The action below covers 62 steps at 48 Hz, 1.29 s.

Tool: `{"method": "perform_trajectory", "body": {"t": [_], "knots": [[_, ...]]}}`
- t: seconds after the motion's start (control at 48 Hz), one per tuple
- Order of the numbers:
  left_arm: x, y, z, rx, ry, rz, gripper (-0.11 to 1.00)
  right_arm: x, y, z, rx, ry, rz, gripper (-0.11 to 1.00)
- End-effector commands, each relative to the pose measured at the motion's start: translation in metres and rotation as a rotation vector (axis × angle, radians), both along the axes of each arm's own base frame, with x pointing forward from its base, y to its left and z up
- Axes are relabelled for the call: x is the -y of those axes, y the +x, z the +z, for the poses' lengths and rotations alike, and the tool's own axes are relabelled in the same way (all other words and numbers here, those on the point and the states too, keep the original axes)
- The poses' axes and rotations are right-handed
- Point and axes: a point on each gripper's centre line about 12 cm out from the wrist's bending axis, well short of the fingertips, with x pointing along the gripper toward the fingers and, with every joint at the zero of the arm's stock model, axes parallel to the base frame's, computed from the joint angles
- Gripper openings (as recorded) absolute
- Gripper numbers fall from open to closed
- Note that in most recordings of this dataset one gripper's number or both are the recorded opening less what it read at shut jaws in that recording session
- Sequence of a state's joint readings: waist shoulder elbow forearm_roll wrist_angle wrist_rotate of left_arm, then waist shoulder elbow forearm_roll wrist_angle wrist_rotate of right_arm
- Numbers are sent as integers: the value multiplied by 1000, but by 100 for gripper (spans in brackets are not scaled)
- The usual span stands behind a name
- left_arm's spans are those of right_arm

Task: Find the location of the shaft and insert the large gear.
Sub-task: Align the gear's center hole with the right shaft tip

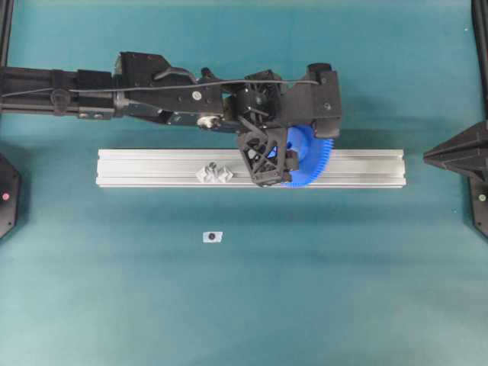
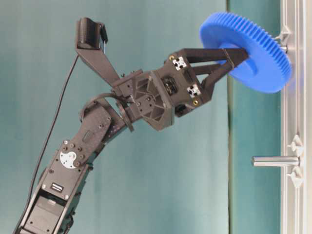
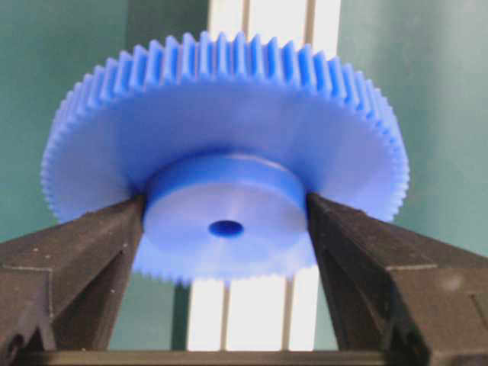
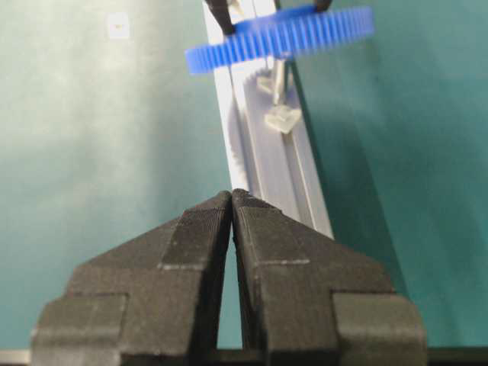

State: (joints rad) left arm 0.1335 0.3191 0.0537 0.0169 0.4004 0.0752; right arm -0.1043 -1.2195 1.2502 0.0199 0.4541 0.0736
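My left pincer grasps the large gear by its hub, above the rail's right half at the shaft; next I must align the hole and press on.

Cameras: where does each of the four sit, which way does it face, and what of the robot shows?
Overhead: above, looking straight down at the long aluminium rail; left arm crosses it.
Table-level: low, along the rail's length; left pincer holds the bright blue toothed plastic gear near a short grey metal shaft.
Left wrist: behind its fingers, which clamp the gear's hub.
Right wrist: behind the shut right pincer, facing down the rail.
All four views share gear and rail.
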Motion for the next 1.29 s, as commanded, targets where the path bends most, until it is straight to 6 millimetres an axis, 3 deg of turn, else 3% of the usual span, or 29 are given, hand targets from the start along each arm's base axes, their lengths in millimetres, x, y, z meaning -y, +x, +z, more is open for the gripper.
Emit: {"method": "perform_trajectory", "body": {"t": [0.0, 0.25, 0.479, 0.791, 1.062, 1.27], "knots": [[0, 4, 12, 35, 7, -3, 82, 0, 2, 4, 13, 7, -6, 14], [0, 4, 11, 36, 8, -3, 82, 0, 1, 3, 13, 7, -6, 14], [0, 12, 23, 80, 16, -7, 82, 0, 1, 3, 10, 6, -6, 14], [0, 8, 13, 38, 8, -4, 82, 0, 1, 2, 13, 7, -7, 14], [0, 8, 16, 44, 4, 0, 82, 0, 1, 1, 12, 8, -7, 14], [3, 10, 31, 90, -14, 15, 82, 0, 1, 1, 12, 10, -7, 14]]}}
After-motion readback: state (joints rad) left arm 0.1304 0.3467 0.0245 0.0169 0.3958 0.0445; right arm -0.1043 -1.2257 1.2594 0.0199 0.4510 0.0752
